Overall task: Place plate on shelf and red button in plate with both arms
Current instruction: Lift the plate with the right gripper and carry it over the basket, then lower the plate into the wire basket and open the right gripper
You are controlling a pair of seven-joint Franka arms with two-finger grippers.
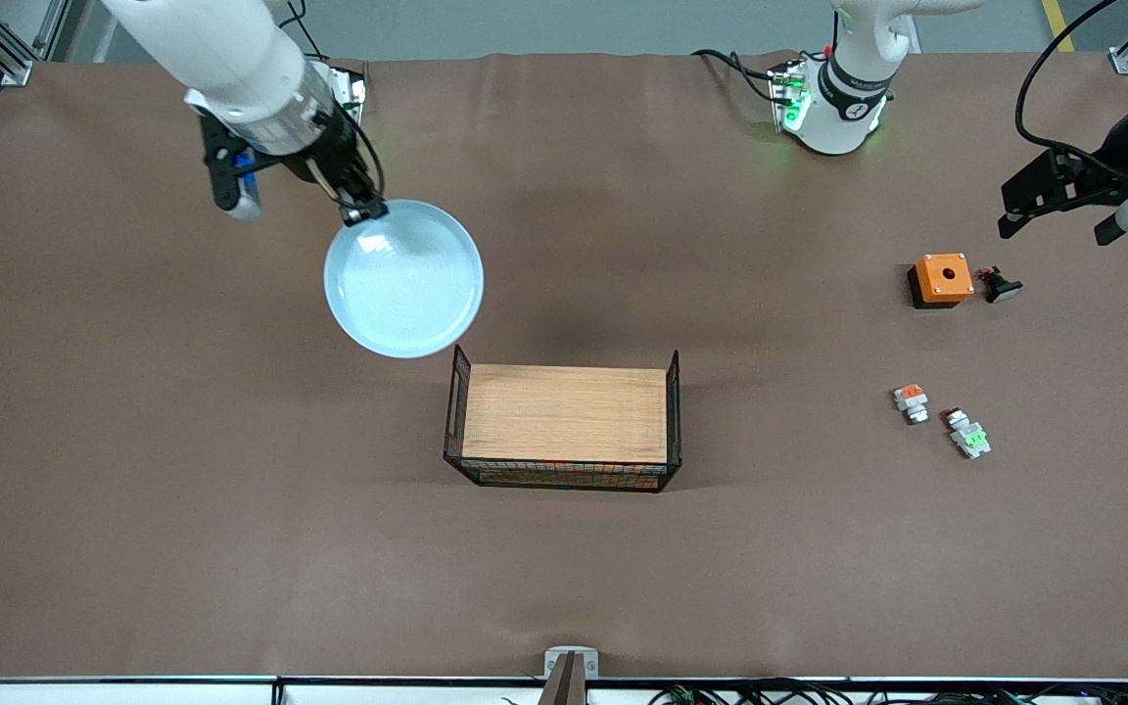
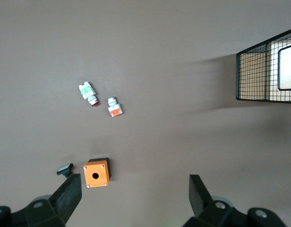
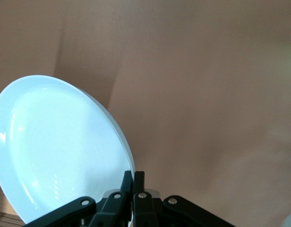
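Over surface by wire rack (image 1: 564, 426), plate (image 1: 403, 278) clamped at rim by right gripper (image 1: 365, 212) fingers, prob. stiff, slick, breakable; red button (image 1: 967, 433) small, light, near left gripper (image 1: 1054, 211), fingers apart, w/ grip best across body.

Orange box (image 1: 942, 279) and black button (image 1: 1001, 287) sit clear of the red button (image 1: 966, 432).

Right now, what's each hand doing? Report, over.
Right hand shut on plate rim, plate aloft. Left hand open, waiting above orange box. Red button untouched. Nothing blocking.
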